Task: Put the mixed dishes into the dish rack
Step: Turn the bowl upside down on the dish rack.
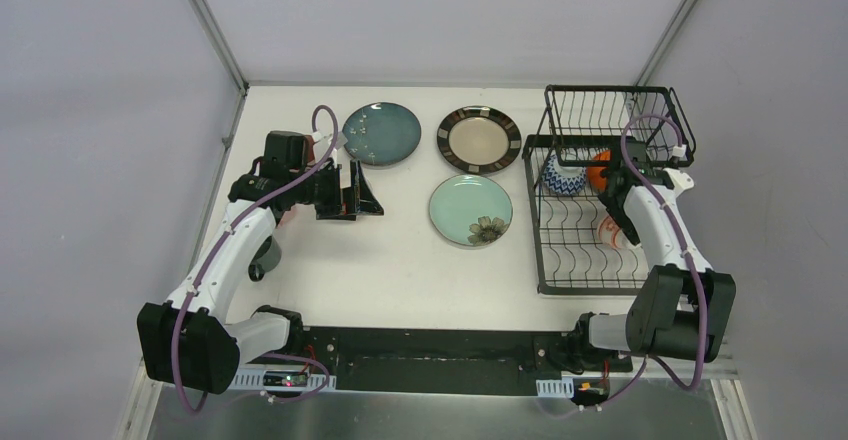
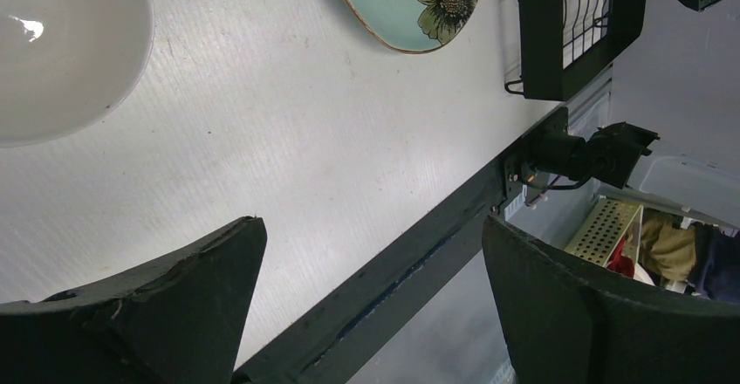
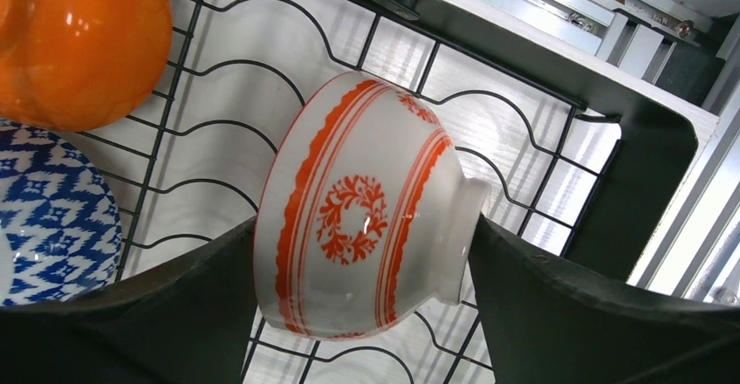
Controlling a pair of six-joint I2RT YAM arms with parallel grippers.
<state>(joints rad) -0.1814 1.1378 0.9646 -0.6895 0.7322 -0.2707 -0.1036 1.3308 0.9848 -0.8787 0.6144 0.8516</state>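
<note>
At the right gripper [image 3: 366, 222]: jaws astride the red-patterned bowl [image 3: 358, 183], rim at one finger, foot at the other. Cannot tell whether gripping or just letting go. Lies on its side directly under the claw, on the wires of the dish rack [image 3: 641, 174]; judged a set-down. Beyond the rim-side finger: orange bowl [image 3: 78, 44] and blue-patterned bowl [image 3: 52, 218], already racked.

At the left gripper [image 2: 371, 222]: spread wide, empty, over the table [image 2: 288, 140]. Ahead of it: white bowl [image 2: 61, 44] and mint flower plate [image 2: 410, 4], not yet loaded.

a robot lab: blank grey walls [image 1: 100, 110] enclose a white table [image 1: 400, 260].
</note>
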